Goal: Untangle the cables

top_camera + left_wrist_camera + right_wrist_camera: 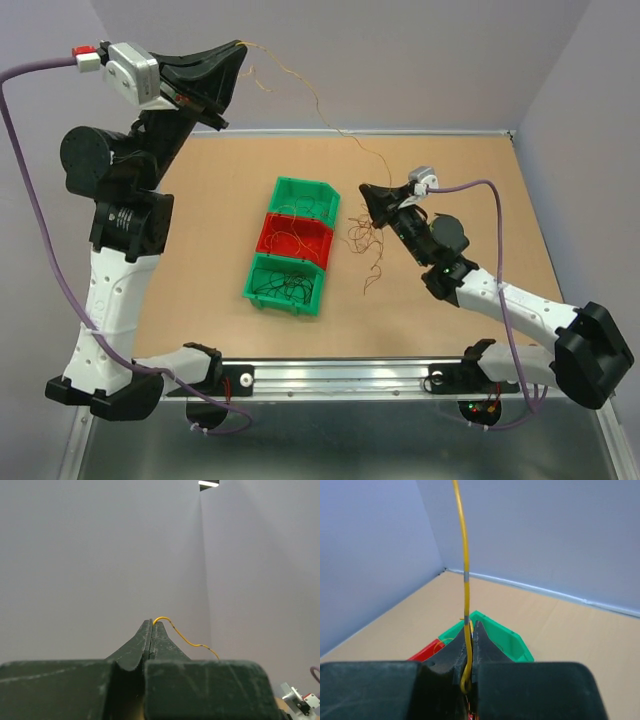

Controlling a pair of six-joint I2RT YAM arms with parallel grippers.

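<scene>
So the arm bases are sitting at the near edge of the table [480, 180], and both arms are working one orange-yellow cable [310, 95] between them. The left gripper [152, 625] is hanging high over the far left corner, pinched fully closed on one end, with the strand curling off to the side in its wrist view. The right gripper [471, 626] is sitting low near the middle, jaws closed around the same cable, which is running straight up out of the fingers. My guess is they're stretching it taut to pull it free of the tangle [362, 243], which is lying on the table just under the right gripper. The three bins [292, 246] (green, red, green) are sitting just beside it, already holding some wires, so probably sorting by colour.
</scene>
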